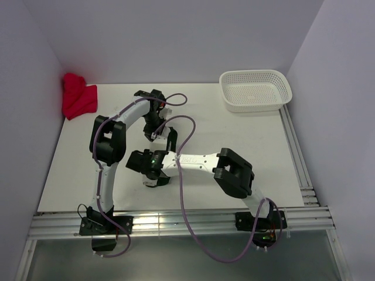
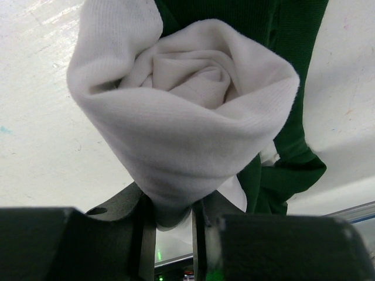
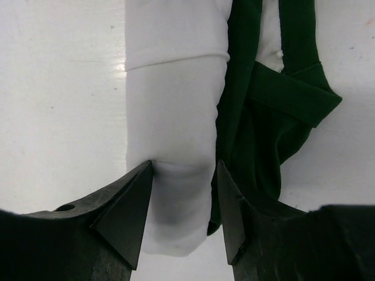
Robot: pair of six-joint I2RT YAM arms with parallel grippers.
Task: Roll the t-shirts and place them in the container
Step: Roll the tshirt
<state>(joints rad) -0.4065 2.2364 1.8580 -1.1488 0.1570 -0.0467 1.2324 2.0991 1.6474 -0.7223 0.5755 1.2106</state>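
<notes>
Lengthwise, the off-white t-shirt [image 3: 176, 111] ran straight out from between the open fingers of the right gripper [image 3: 184, 165]; the left gripper [image 2: 173, 211] nipped its end.

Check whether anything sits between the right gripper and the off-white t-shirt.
Nothing visible stands in the way. The right gripper straddles the rolled off-white t-shirt, and the cloth lies directly between its fingers. The dark green t-shirt lies alongside the roll, against one finger.
</notes>
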